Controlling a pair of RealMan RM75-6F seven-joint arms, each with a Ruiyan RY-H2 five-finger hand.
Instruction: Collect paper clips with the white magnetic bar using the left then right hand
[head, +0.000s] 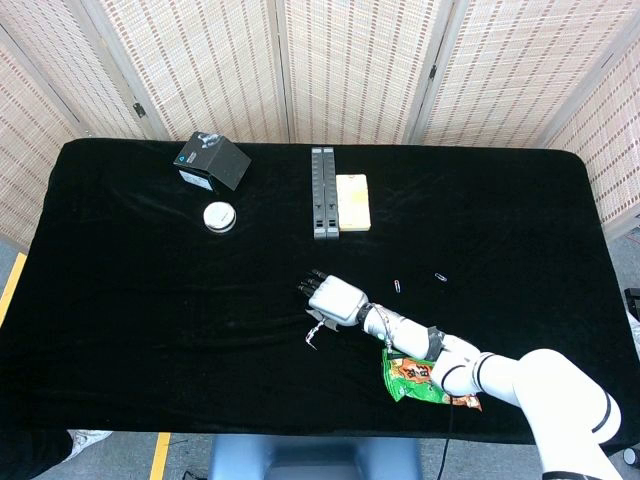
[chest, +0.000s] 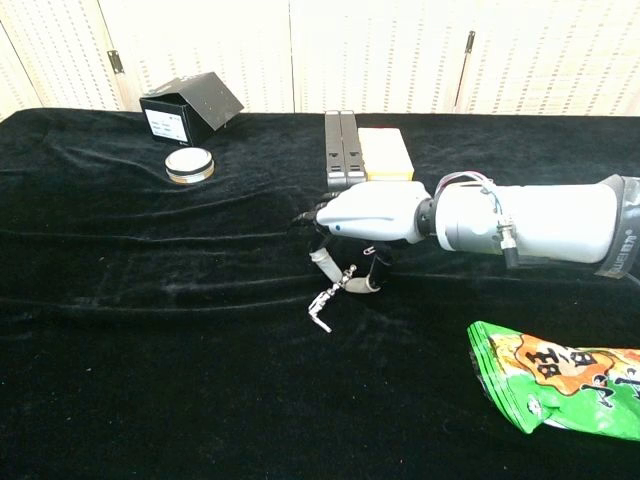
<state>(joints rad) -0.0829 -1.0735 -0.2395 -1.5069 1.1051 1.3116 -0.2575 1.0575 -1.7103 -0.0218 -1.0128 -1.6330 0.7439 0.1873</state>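
Right hand (chest: 365, 222): palm down over the middle of the black-draped counter (head: 120, 300), thumb and a finger pinching the white magnetic bar (chest: 355, 284) just above the cloth. A short chain of paper clips (chest: 322, 305) hangs from the bar's end toward 7 o'clock, its tip at the cloth.

Loose paper clips: one (head: 400, 287) at 2 o'clock from the hand, another (head: 441, 276) further right.

Green snack bag (chest: 560, 385): at 4 o'clock from the hand, under the forearm in the head view.

Far side, near 12 o'clock: dark bars (head: 322, 192), yellow block (head: 352, 202). Black box (head: 212, 162) and round tin (head: 219, 217) at 10 o'clock.

Left hand: out of both views.
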